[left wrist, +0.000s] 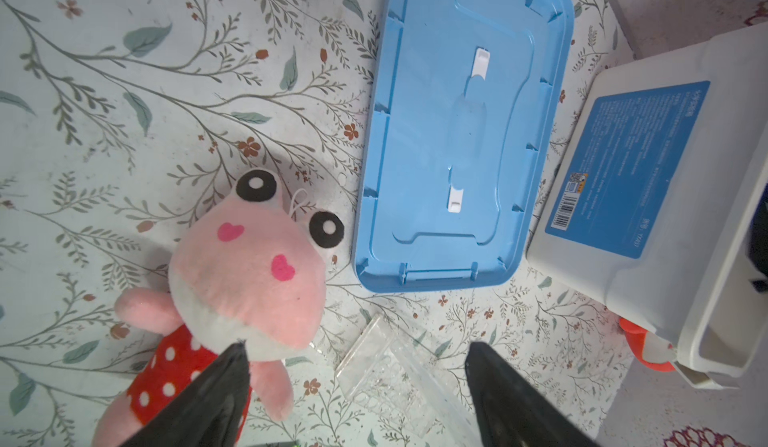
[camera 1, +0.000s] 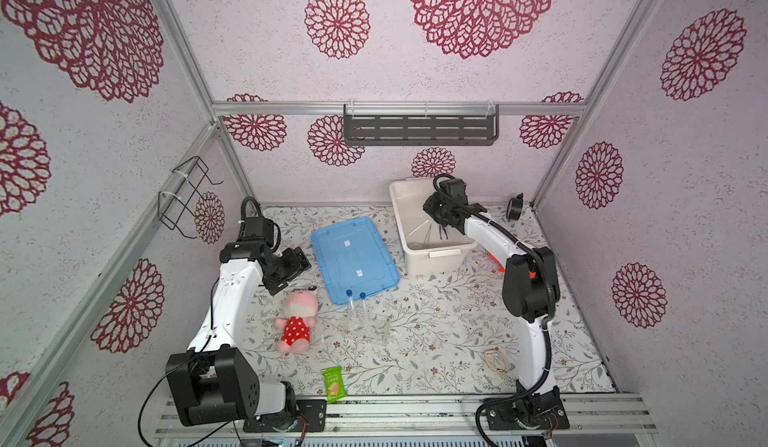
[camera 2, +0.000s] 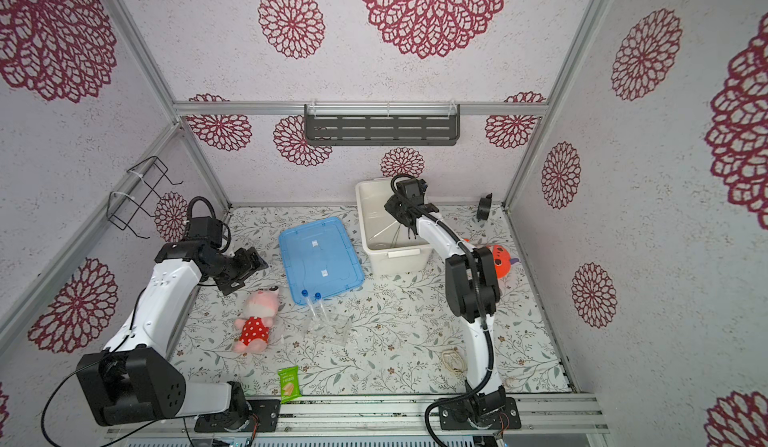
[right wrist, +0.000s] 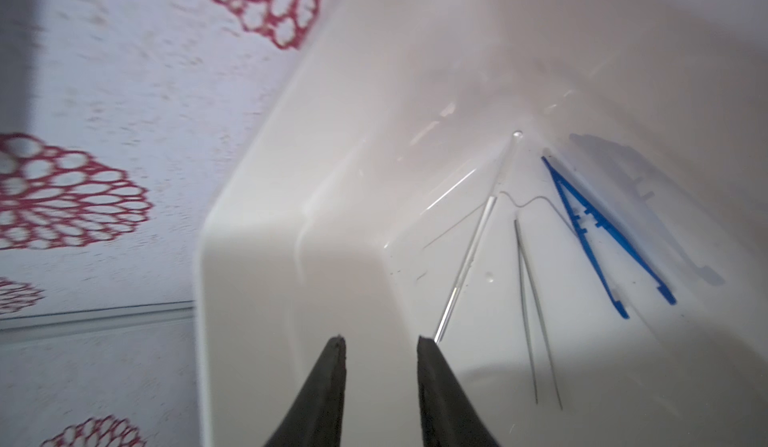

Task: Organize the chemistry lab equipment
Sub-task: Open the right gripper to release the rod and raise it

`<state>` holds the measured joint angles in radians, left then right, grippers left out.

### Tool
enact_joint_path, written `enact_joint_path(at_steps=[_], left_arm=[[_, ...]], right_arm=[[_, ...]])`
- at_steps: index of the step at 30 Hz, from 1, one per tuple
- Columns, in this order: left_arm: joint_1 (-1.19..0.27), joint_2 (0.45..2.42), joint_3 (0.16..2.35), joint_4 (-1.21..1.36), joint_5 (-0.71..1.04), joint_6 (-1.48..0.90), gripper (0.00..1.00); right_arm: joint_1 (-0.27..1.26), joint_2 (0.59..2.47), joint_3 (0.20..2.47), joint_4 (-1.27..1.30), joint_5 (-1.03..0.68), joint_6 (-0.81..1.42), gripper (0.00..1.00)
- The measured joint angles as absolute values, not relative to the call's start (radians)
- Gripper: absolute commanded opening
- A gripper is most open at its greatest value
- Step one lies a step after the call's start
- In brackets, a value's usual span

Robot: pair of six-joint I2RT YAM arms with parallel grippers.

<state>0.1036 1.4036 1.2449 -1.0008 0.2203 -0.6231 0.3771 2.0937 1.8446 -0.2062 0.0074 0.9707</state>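
Observation:
In the right wrist view, dark blue tweezers [right wrist: 598, 233], metal tweezers [right wrist: 532, 312] and a thin clear rod [right wrist: 469, 258] lie on the floor of the white bin [right wrist: 291, 216]. My right gripper [right wrist: 380, 341] hangs open over that bin [camera 1: 409, 199], holding nothing. Two clear tubes with blue caps [camera 1: 356, 305] rest by a clear plastic holder [camera 1: 376, 326] in front of the blue lid [camera 1: 353, 258]. My left gripper [left wrist: 357, 343] is open above the mat, with the clear holder [left wrist: 382, 370] below its spread fingers. In a top view the left gripper [camera 1: 297, 260] sits left of the lid.
A pink plush [camera 1: 297, 320] lies left of the tubes, close under my left gripper. An orange plush [camera 2: 500, 260] sits behind the right arm. A green snack packet [camera 1: 333, 384] lies at the front edge, a pale cord loop [camera 1: 496, 359] front right.

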Motion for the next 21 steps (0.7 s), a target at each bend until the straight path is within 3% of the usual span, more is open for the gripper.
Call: enact_joint_path(at_steps=[13,21], left_arm=[[-0.031,1.772,1.529,-0.986,0.037,-0.632,0.55],[-0.065,2.038,1.645,-0.972,-0.042,-0.621,0.43]], right_arm=[[0.427,1.690,1.479,-0.202,0.003,0.916,0.37],[0.425,1.480,1.419,-0.299,0.103,0.759,0.41]])
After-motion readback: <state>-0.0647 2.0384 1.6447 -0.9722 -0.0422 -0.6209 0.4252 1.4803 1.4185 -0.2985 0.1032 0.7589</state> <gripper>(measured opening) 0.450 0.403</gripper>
